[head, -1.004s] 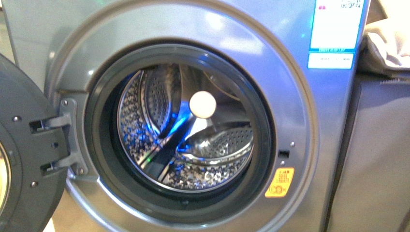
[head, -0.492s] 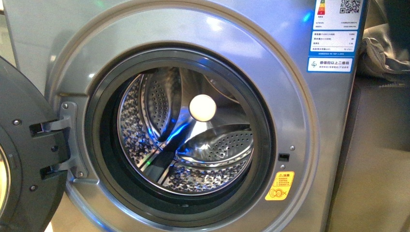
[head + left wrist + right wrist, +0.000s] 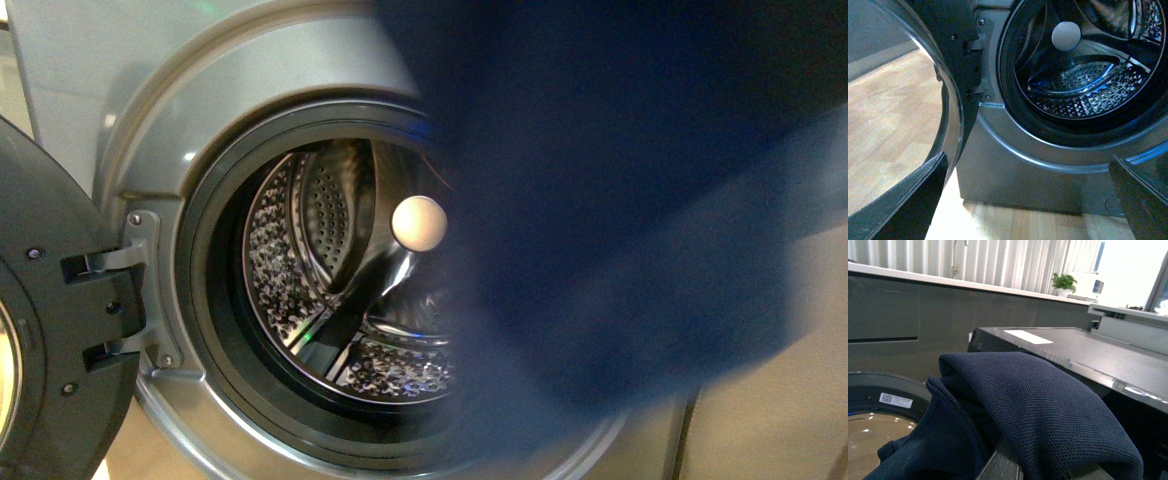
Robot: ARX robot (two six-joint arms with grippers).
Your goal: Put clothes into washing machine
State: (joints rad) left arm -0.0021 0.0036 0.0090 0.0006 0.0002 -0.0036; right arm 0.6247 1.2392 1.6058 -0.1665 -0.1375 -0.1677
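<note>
Hanging blurred close before the front camera: clothes [image 3: 620, 200], dark navy, screening the right half of the washing machine [image 3: 250, 60] port and front panel, outside the drum [image 3: 320, 250].
Door [image 3: 60, 300]: swung open at left on its hinge.
Drum: perforated steel, pale round hub at centre.
Left gripper [image 3: 1028, 159]: fingers [image 3: 913, 200] spread wide, nothing between, low before the port's lower rim.
Right gripper [image 3: 1000, 466]: holding the navy clothes, ribbed folds draped over it.
Behind the garment: dark cabinet top [image 3: 1073, 350], potted plant [image 3: 1064, 282].
</note>
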